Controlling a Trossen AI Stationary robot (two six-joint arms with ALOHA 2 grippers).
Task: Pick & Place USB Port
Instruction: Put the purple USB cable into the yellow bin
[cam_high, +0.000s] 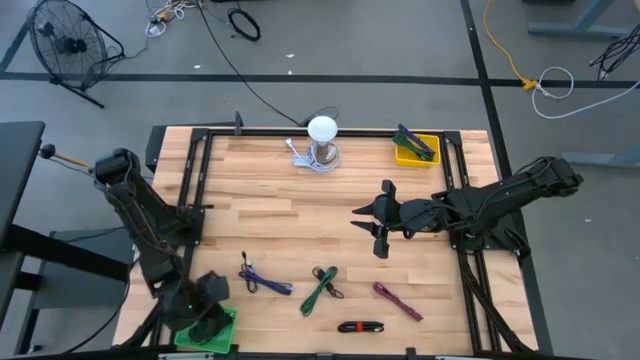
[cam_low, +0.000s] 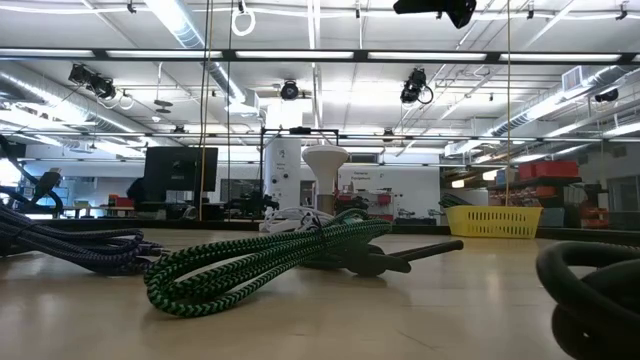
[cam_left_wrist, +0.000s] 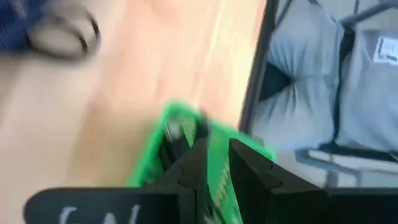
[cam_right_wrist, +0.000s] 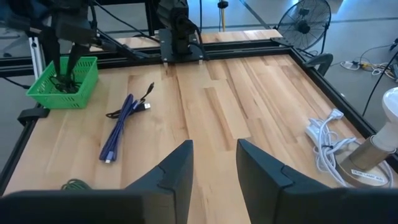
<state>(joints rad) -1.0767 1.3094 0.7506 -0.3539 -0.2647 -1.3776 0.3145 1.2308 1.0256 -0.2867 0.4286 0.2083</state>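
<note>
Left gripper (cam_high: 205, 318), jaws nearly together, dips into green bin (cam_high: 226, 322) at worktop (cam_high: 270, 215) corner (prob. dropping a cable), right gripper (cam_high: 375, 225) waits mid-table, jaws spread, above bare wood.

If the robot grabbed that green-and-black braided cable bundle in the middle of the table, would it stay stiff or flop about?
The green-and-black braided cable bundle would probably flop: it lies in loose folded loops, so the ends would likely droop from a pinch. It looks light, being thin cord. Its woven sheath, clear in the low view, should give the fingers some grip, so slipping seems unlikely.
</note>
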